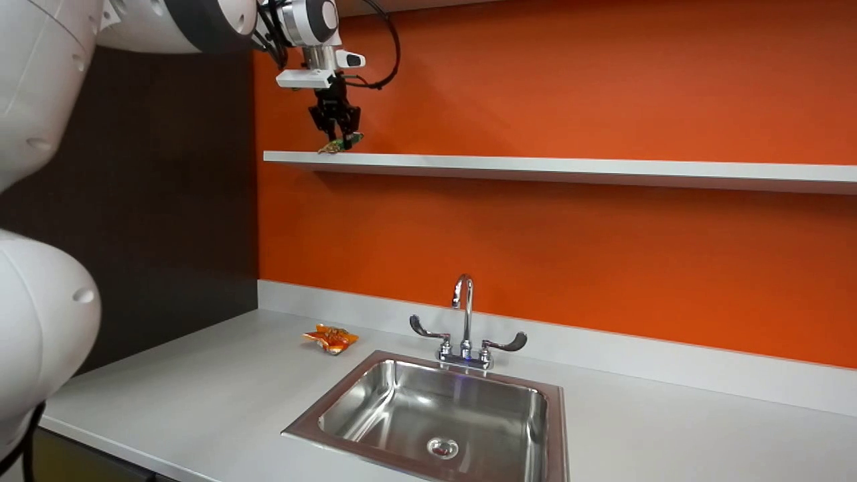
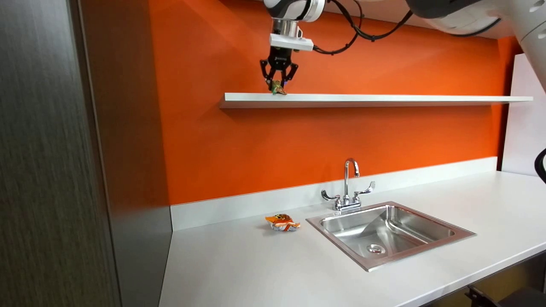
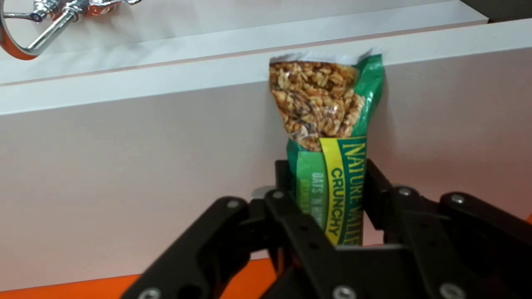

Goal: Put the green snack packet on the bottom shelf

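Claw, in an exterior view: partly closed, gripping the tilted green packet at the bottom shelf, above the rear edge of the bench.
Orange packet, in an exterior view: on the bench, near its rear edge.
Bottom shelf, wrist view: green packet's end crosses the front edge; contact unclear. Release here may tip it onto the bench, if overhang or tilt is excessive.

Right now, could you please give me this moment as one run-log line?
gripper: shut on green packet | position: over shelf, contact unclear | release: not yet | orange packet: on counter near sink
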